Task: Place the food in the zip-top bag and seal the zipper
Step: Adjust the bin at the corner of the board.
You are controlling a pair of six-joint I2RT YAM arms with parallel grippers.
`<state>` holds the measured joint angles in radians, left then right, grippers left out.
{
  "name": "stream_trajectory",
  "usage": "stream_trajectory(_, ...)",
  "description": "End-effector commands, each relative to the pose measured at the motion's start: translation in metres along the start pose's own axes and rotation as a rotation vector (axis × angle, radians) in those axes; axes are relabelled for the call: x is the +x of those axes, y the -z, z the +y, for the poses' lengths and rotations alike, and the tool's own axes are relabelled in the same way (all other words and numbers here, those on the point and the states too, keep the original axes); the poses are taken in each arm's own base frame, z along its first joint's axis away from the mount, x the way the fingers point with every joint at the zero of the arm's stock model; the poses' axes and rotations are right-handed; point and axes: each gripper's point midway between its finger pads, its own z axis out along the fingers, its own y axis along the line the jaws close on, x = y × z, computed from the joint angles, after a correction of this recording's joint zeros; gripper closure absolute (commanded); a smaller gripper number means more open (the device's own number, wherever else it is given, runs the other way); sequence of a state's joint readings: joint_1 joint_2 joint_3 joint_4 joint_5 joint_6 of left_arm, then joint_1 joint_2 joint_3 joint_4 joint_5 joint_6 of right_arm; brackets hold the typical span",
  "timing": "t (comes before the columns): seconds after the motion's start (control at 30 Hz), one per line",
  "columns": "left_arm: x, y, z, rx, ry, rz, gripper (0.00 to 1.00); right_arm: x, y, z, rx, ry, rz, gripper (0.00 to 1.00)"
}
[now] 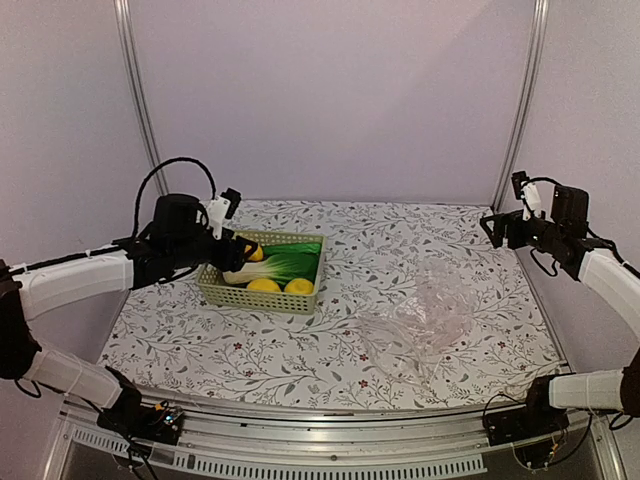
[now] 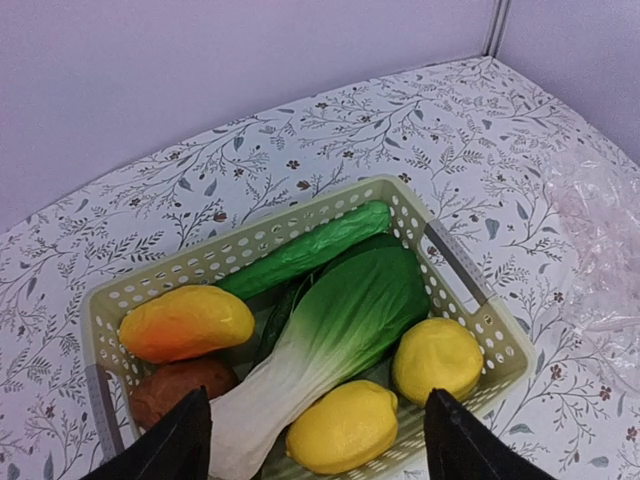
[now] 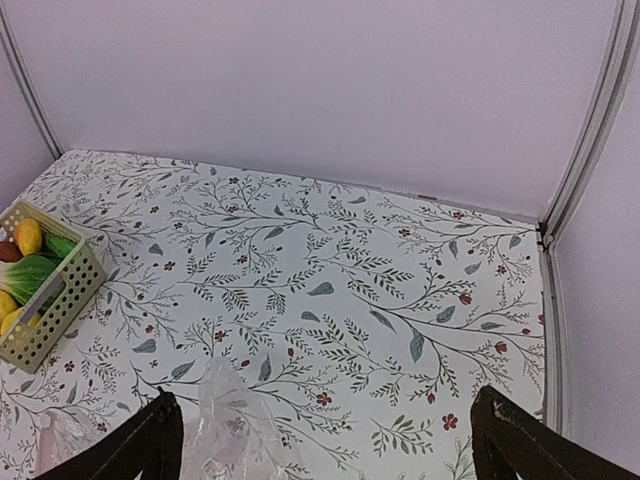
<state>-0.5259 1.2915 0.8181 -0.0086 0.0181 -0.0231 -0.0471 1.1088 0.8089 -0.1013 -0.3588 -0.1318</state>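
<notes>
**Top view.** We list the left claw [image 1: 238, 256], jaws apart and holding nothing, poised over the left end of the basket [image 1: 300, 300]. The right claw [image 1: 492, 228] is wide open and empty, raised near the right edge of the counter [image 1: 390, 235]. The food [image 1: 285, 268] all sits in the basket. The zip-top bag [image 1: 430, 310] lies crumpled right of centre, well apart from the basket. We cannot make out the zipper, so the mouth's direction is only a guess.

**Left wrist view.** We count 2 lemons [image 2: 437, 358], 1 bok choy [image 2: 340, 320], 1 cucumber [image 2: 310, 250], 1 orange-yellow fruit [image 2: 185, 322] and 1 brown piece [image 2: 180, 388], packed touching.
- Risk: fingers coming down here could pinch 2 items or snag the lattice wall and drag the basket.
- Room: bare counter lies beyond and to the right.

**Right wrist view.** The bag lies below, between the fingers.
- Risk: the slick film may slip, or its mouth may collapse.
- Room: counter lies open ahead, but the frame post [image 3: 590, 130] crowds the right.
</notes>
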Motion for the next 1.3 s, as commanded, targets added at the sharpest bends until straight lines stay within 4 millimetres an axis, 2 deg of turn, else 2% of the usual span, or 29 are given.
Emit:
stream_trajectory(0.0, -0.003, 0.0, -0.014, 0.073, 0.023, 0.039, 0.29, 0.003, -0.001, 0.004, -0.033, 0.025, -0.007, 0.01)
stream_trajectory(0.13, 0.001, 0.005, -0.034, 0.14, -0.029, 0.056, 0.3, 0.006, 0.0, 0.012, -0.077, 0.068, -0.006, 0.01)
stream_trajectory(0.27, 0.016, 0.005, -0.072, 0.269, -0.104, 0.11, 0.3, 0.018, 0.002, 0.028, -0.168, 0.153, 0.009, 0.01)
stream_trajectory(0.37, 0.019, -0.002, -0.08, 0.255, -0.053, 0.172, 0.31, 0.024, 0.002, 0.036, -0.224, 0.179, 0.025, 0.01)
stream_trajectory(0.43, 0.012, -0.009, -0.07, 0.156, 0.041, 0.19, 0.33, 0.026, 0.0, 0.036, -0.231, 0.176, 0.038, 0.01)
stream_trajectory(0.5, 0.011, -0.011, -0.048, 0.007, 0.168, 0.217, 0.33, 0.031, -0.003, 0.035, -0.231, 0.17, 0.055, 0.01)
stream_trajectory(0.6, 0.022, 0.004, -0.007, -0.264, 0.43, 0.228, 0.35, 0.035, -0.006, 0.033, -0.228, 0.167, 0.069, 0.01)
stream_trajectory(0.63, 0.029, 0.01, -0.001, -0.313, 0.527, 0.224, 0.36, 0.036, -0.007, 0.033, -0.229, 0.166, 0.071, 0.01)
stream_trajectory(0.77, 0.063, 0.019, -0.007, -0.313, 0.855, 0.19, 0.39, 0.04, -0.01, 0.034, -0.243, 0.157, 0.085, 0.01)
stream_trajectory(0.87, 0.088, 0.024, 0.004, -0.395, 0.995, 0.161, 0.41, 0.043, -0.011, 0.035, -0.253, 0.16, 0.094, 0.01)
stream_trajectory(0.93, 0.101, 0.025, 0.009, -0.438, 1.037, 0.158, 0.43, 0.043, -0.011, 0.037, -0.267, 0.156, 0.097, 0.01)
stream_trajectory(1.07, 0.112, 0.017, 0.006, -0.448, 1.072, 0.185, 0.43, 0.043, -0.01, 0.042, -0.301, 0.151, 0.097, 0.01)
stream_trajectory(1.27, 0.118, 0.004, 0.004, -0.46, 1.066, 0.211, 0.43, 0.046, -0.011, 0.042, -0.305, 0.16, 0.109, 0.01)
